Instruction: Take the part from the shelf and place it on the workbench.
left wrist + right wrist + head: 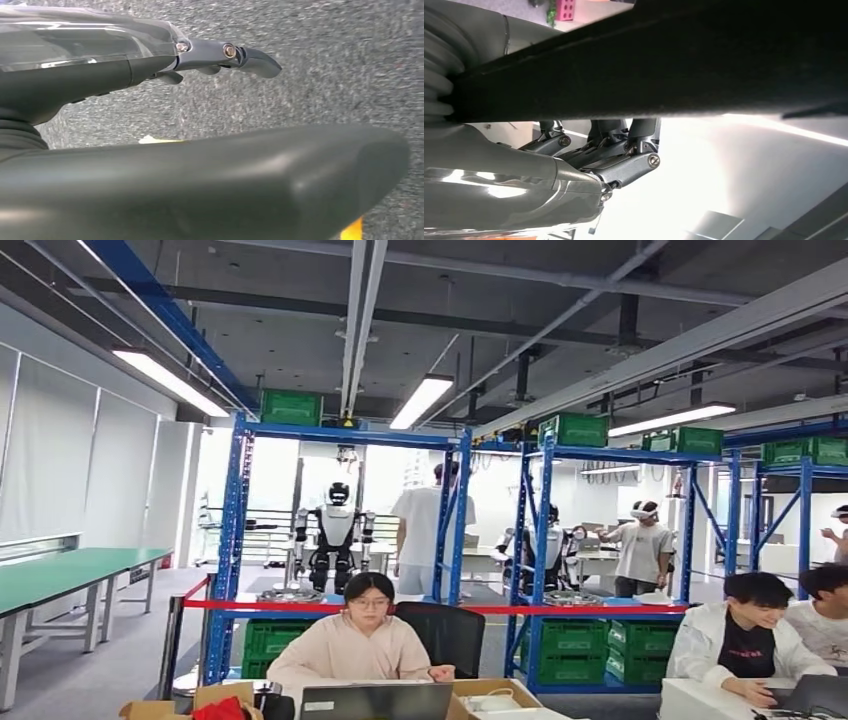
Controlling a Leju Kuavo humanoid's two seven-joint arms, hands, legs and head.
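Blue-framed shelf (455, 530) stood mid-frame, green crates on its top and bottom levels; the part on it was too small to tell.

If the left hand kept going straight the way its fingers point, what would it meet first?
Probably nothing close: beyond the left hand the wrist view shows just grey speckled floor, apparently some way off, though depth is unclear.

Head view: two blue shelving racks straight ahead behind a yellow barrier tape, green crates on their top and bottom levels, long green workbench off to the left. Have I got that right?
Nearly. The barrier tape stretched across the front of the blue racks is red, not yellow, as the head view shows. The rest holds: green crates sit on the top and bottom levels, and the long green workbench stands off to the left.
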